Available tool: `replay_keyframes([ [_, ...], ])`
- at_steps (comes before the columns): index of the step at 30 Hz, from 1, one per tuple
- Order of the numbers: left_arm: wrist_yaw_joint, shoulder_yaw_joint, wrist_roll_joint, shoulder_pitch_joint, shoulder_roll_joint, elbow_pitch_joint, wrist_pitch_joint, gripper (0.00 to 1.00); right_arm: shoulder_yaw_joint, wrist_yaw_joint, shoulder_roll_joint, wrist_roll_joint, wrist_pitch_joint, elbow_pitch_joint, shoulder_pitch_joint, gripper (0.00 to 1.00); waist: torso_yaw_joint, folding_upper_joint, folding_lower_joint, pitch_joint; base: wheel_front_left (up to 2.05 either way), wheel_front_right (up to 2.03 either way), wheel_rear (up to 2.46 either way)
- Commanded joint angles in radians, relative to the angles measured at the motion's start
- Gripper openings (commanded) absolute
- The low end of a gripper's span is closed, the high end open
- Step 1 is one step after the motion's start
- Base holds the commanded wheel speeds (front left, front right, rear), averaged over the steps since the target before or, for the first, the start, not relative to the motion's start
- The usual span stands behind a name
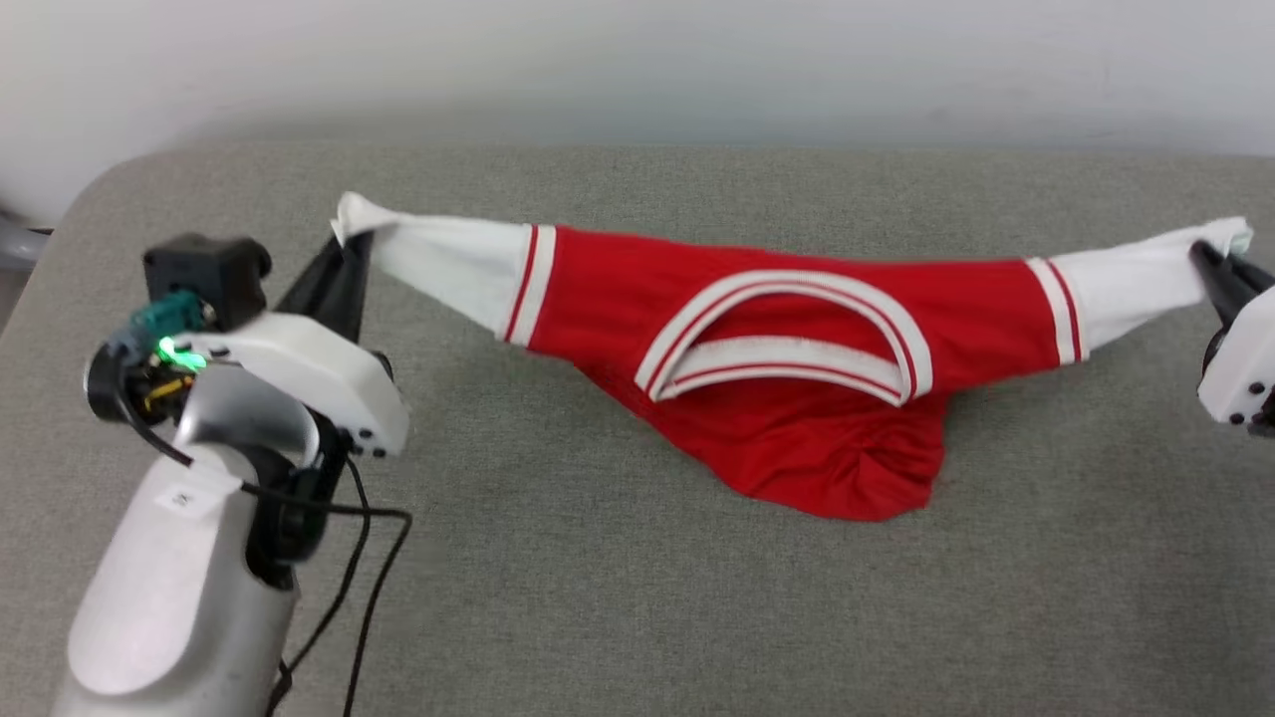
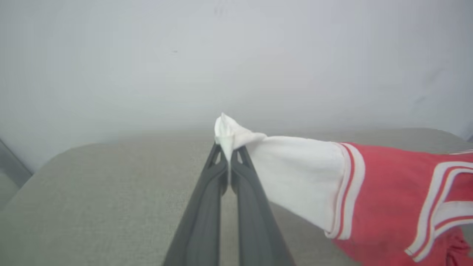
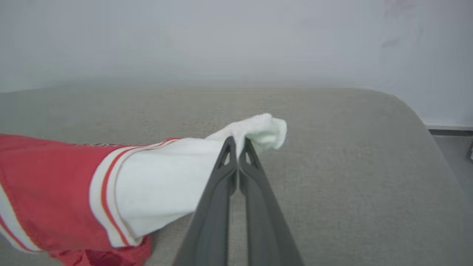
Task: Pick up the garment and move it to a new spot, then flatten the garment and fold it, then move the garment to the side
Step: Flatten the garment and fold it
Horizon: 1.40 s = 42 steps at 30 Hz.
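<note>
Now the garment (image 1: 777, 448) is stretched over the desk (image 1: 598, 617), seemingly padded, its middle sagging onto it. Each white sleeve tip is pinched by closed left fingers (image 1: 329, 279) and right fingers (image 1: 1220, 277). Flattening, folding and setting aside are judged left.

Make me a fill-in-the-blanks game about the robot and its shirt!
1. The left gripper is shut on a sleeve coloured ____.
2. The right gripper pinches the other ____.
3. The body of the shirt is coloured ____.
4. The shirt is held by ____ grippers.
Missing words: white, sleeve, red, two.
</note>
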<state>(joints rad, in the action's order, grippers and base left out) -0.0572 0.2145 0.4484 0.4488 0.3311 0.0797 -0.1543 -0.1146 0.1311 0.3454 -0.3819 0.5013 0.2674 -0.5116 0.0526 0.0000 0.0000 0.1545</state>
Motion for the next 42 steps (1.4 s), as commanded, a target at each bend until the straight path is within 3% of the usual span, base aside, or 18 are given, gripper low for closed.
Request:
replay_keyframes([
  [1, 0.007, -0.008, 0.001, 0.041, 0.001, 0.002, 0.008, 0.0, -0.006, -0.001, -0.005, 0.02, -0.012, -0.023, -0.029, 0.0, -0.009, 0.0, 0.0, -0.008, 0.0, 0.0, 0.0],
  [6, 0.039, -0.022, 0.012, 0.212, 0.008, 0.078, 0.024, 0.0, -0.01, -0.001, -0.015, 0.075, -0.006, -0.052, -0.139, 0.0, -0.025, 0.0, 0.0, 0.002, 0.0, 0.0, 0.0],
  [14, 0.088, -0.023, 0.002, 0.488, 0.002, 0.291, 0.08, 0.0, 0.013, -0.001, -0.004, 0.121, -0.025, 0.011, -0.352, 0.0, -0.042, 0.0, 0.0, 0.071, 0.0, 0.0, 0.0],
  [21, 0.116, -0.02, -0.039, 0.768, 0.026, 0.493, 0.175, 0.0, 0.037, -0.001, 0.007, 0.159, -0.118, 0.115, -0.613, 0.0, -0.056, 0.0, 0.0, 0.17, 0.0, 0.0, 0.0],
  [28, 0.139, -0.031, -0.047, 0.998, 0.066, 0.605, 0.218, 0.0, 0.074, -0.001, -0.002, 0.18, -0.194, 0.213, -0.876, 0.0, -0.083, 0.0, 0.0, 0.274, 0.0, 0.0, 0.0],
  [35, 0.15, -0.021, -0.057, 1.131, 0.086, 0.681, 0.238, 0.0, 0.106, -0.001, -0.016, 0.191, -0.232, 0.299, -1.037, 0.0, -0.09, 0.0, 0.0, 0.38, 0.0, 0.0, 0.0],
  [42, 0.16, -0.009, -0.034, 1.101, 0.057, 0.774, 0.263, 0.0, 0.147, -0.001, -0.074, 0.195, -0.27, 0.391, -1.03, 0.0, -0.087, 0.0, 0.0, 0.435, 0.0, 0.0, 0.0],
])
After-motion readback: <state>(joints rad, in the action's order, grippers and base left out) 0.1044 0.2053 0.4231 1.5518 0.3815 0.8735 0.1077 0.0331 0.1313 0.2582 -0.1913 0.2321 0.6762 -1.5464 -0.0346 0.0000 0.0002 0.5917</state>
